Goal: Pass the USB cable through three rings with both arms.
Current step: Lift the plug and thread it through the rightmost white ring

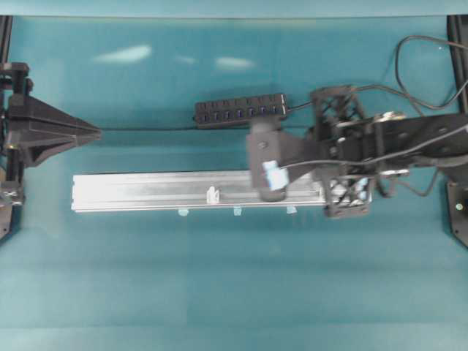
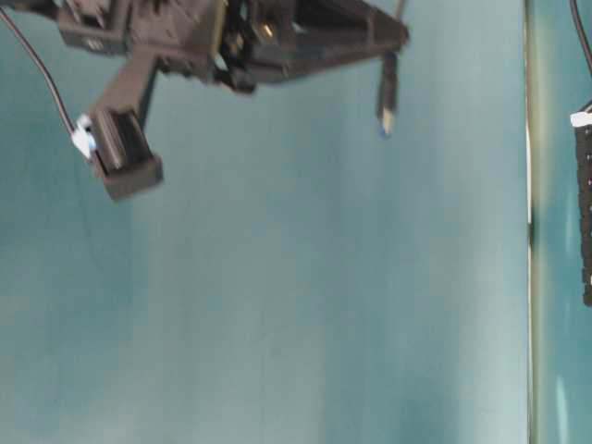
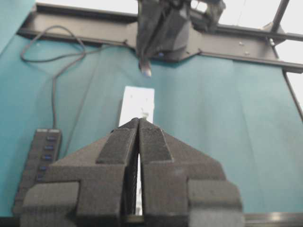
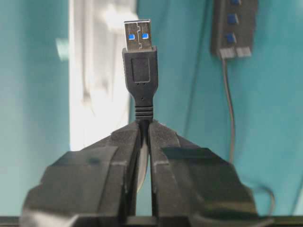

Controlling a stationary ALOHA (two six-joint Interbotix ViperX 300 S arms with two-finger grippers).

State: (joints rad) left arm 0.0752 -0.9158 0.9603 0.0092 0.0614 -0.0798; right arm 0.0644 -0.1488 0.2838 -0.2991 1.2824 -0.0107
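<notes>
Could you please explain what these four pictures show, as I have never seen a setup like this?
Two black robot arms work over a teal table. One picture looks down from overhead, one looks along the table from low down, and two come from cameras mounted on the wrists.

On the table lie a silver rail carrying a small whitish ring, and a black USB hub with blue sockets.

The right gripper, reaching over the rail, is shut on the USB cable just behind its plug, which sticks out past the jaw tips. The left gripper waits at the table's left edge, closed and holding nothing. Only one ring is clearly visible here.
</notes>
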